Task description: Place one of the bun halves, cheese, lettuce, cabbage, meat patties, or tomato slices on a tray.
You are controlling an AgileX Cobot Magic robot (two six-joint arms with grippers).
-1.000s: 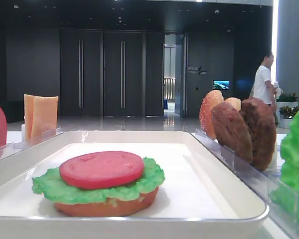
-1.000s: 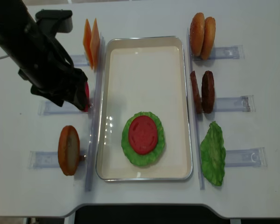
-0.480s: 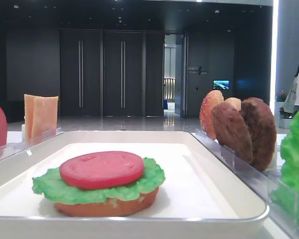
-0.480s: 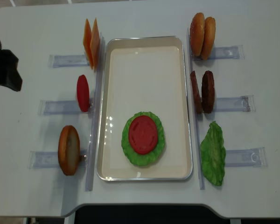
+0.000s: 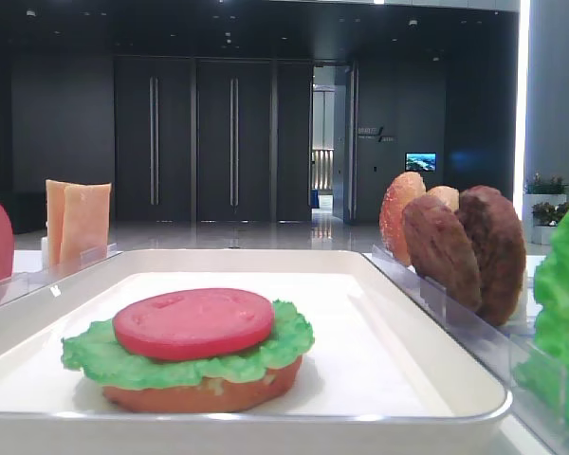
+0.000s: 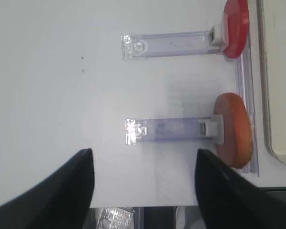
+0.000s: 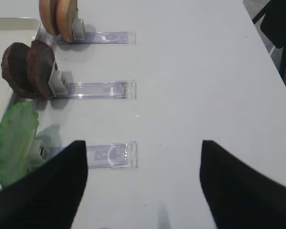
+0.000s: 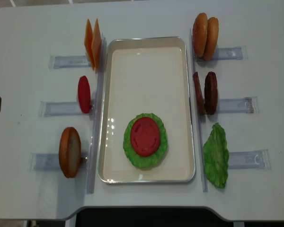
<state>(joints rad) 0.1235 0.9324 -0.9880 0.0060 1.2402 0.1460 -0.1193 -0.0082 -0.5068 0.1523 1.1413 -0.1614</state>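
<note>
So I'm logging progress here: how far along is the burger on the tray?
Done: a bun half, lettuce and a tomato slice sit stacked on the tray. In hand: nothing; the left gripper and right gripper are open and empty. Left: cheese, meat patties and the other bun halves stand in their holders.

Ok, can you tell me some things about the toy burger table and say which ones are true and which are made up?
1. A tomato slice lies on top of the lettuce in the tray. True.
2. Two meat patties stand to the right of the tray. True.
3. The cheese lies flat inside the tray. False: it stands upright outside the tray, by its far left corner.
4. The left hand holds a bun half. False: it is open and empty above the table.
5. Three tomato slices wait in the left holder. False: only one red slice stands there.
</note>
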